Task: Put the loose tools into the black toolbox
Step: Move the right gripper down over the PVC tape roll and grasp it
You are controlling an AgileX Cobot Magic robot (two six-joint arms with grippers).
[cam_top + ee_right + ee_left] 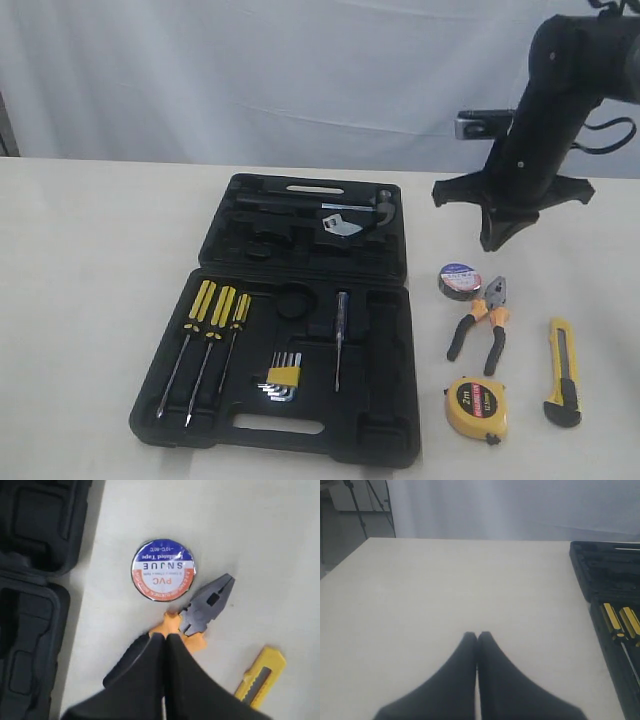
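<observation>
Exterior view: the black toolbox (385, 350) lies open on the worktop (90, 300), two moulded halves with tool-shaped recesses. Loose to its right are a black tape roll (459, 281), orange-handled pliers (480, 322), a round yellow tape measure (474, 408) and a yellow-and-black utility knife (562, 372).

Left wrist view: the left gripper (477, 636), tips together and empty, is over bare worktop.

Right wrist view: the right gripper (165, 637), tips together, hangs above the pliers.

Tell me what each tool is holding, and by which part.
Nothing is held. The left tool is shut and empty over the table; the right tool is shut and empty, above the pliers.
</observation>
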